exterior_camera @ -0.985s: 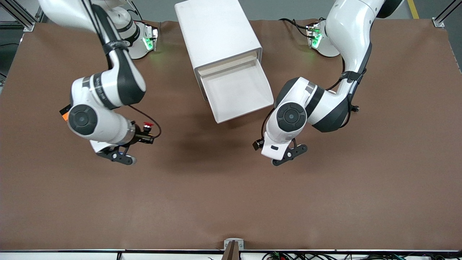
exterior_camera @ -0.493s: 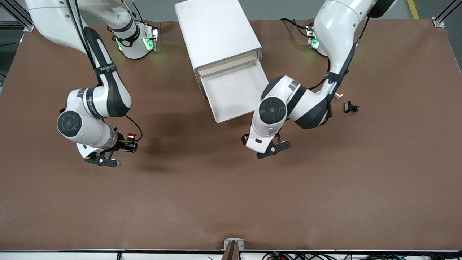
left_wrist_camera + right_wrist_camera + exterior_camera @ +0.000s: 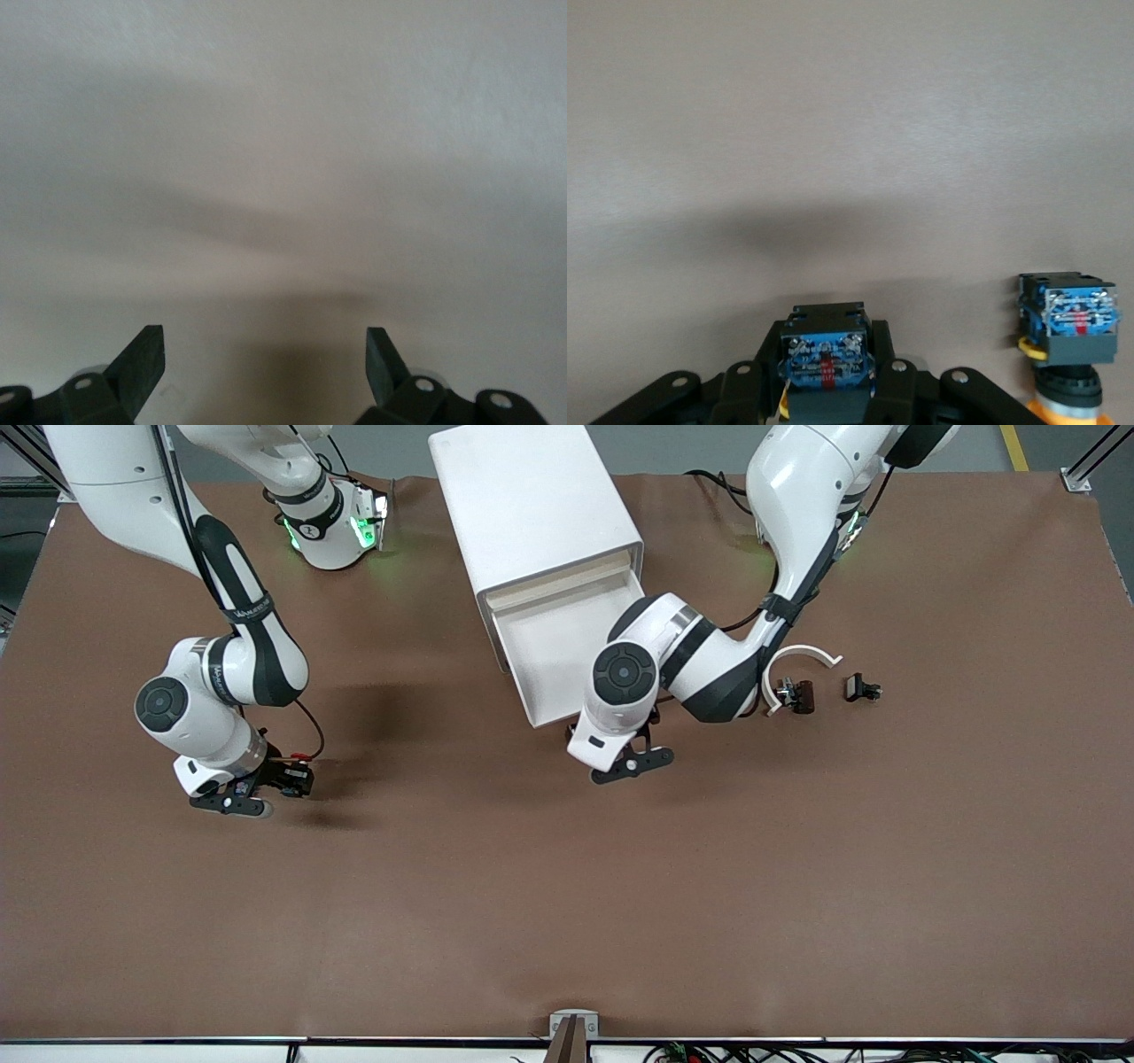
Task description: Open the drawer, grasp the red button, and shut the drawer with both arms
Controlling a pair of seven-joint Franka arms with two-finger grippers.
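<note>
Drawer [image 3: 567, 657] out, in front of cabinet [image 3: 532, 509]

**Surfaces and finishes on the table**

You see a matt brown cover [image 3: 567, 886] that looks like cloth or felt, with a faint crease near the bottom of the frame. The cabinet [image 3: 532, 505] at top centre looks like smooth white plastic with a soft sheen; its drawer [image 3: 567, 646] is the same white inside, with a pale beige matt strip at the back. Both arms [image 3: 797, 505] wear glossy white shells with black bands. The right gripper [image 3: 828, 390] is matt black plastic; the button [image 3: 826, 359] in it has a dark blue plastic body.
</note>
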